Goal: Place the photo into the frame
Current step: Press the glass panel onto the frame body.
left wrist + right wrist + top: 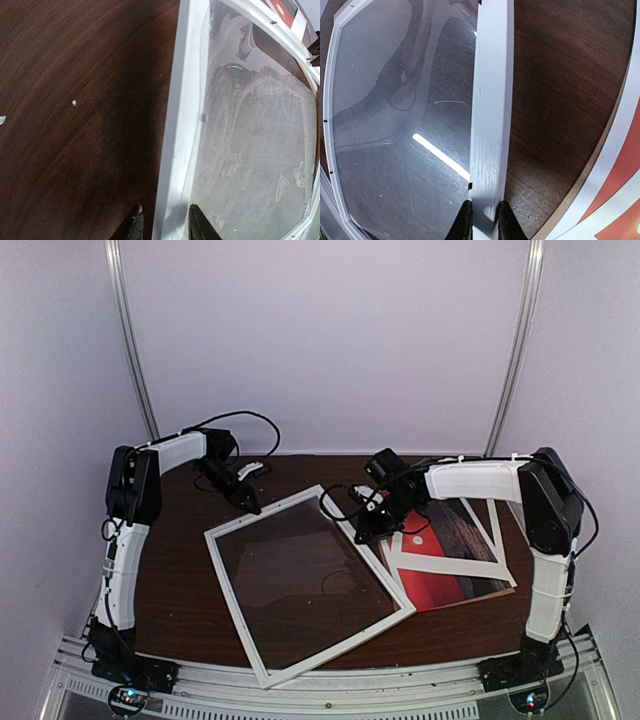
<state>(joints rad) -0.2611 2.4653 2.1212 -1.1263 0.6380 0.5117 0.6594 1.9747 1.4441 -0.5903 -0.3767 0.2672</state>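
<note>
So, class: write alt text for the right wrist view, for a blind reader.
The right claw grips one edge of the white frame, seen close up. In the picture, glass lies left of that edge and dark wooden table right, with the red photo at the lower right.

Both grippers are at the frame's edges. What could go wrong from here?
1. The right gripper pinches the frame by one thin rail, and the left gripper only straddles an adjacent one; uneven motion could twist it or slip.
2. Its right corner lies close beside the photo and mat; sliding might push them.
</note>
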